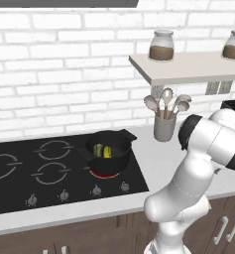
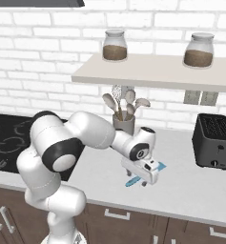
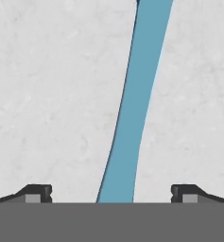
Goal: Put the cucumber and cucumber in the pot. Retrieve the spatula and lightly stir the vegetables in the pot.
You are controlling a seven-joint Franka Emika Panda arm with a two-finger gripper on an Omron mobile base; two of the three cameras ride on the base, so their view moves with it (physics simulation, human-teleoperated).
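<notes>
The black pot (image 1: 120, 155) stands on the right front burner of the cooktop, its short handle pointing back right. Inside it lie the vegetables: a darker green piece (image 1: 98, 149) and a yellow-green piece (image 1: 107, 152) side by side. The light-blue spatula (image 2: 132, 181) lies flat on the grey counter right of the cooktop. My gripper (image 2: 142, 177) hangs low over its middle, pointing down. In the hand view the spatula (image 3: 134, 104) handle runs up between my open gripper (image 3: 111, 194), with a clear gap to each fingertip (image 3: 38, 193). Nothing is held.
A grey holder of metal spoons and ladles (image 2: 123, 123) stands at the wall behind the gripper. A black toaster (image 2: 214, 140) sits to the right. A shelf (image 2: 152, 71) with two jars overhangs the counter. The cooktop (image 1: 39, 168) lies to the left.
</notes>
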